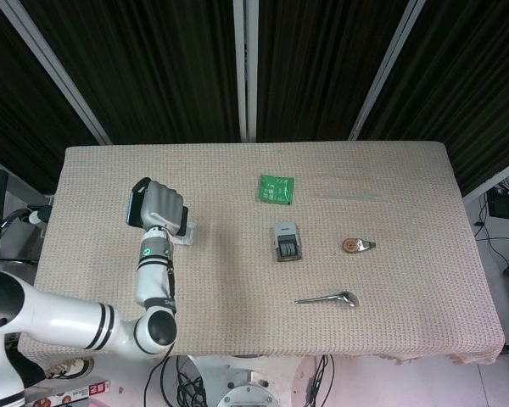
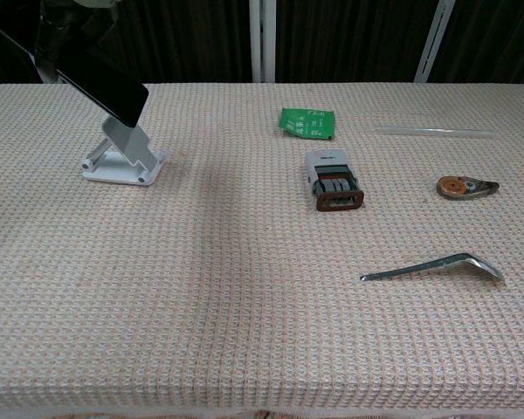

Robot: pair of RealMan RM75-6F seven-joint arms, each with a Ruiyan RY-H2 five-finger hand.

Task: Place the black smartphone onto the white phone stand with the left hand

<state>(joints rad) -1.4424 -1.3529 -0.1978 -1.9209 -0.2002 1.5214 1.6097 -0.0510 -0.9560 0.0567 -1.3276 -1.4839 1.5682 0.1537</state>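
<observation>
Black smartphone point(image 2: 83, 74) tilted, lower end just over white phone stand point(image 2: 122, 157); green packet point(image 2: 306, 123), stamp point(image 2: 333, 180), metal lever point(image 2: 432, 267) on table.

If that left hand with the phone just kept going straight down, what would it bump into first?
Most likely the white phone stand. The left hand holds the black smartphone tilted, its lower edge just above the stand's sloped back. Whether they already touch is unclear.

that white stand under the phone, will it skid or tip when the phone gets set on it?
The stand looks like thin light plastic, so it could skid if the phone pushes sideways. The woven cloth probably adds some grip. Its flat base looks wider than the sloped back, so tipping seems less likely than sliding. The left hand holds the phone just above it.
</observation>
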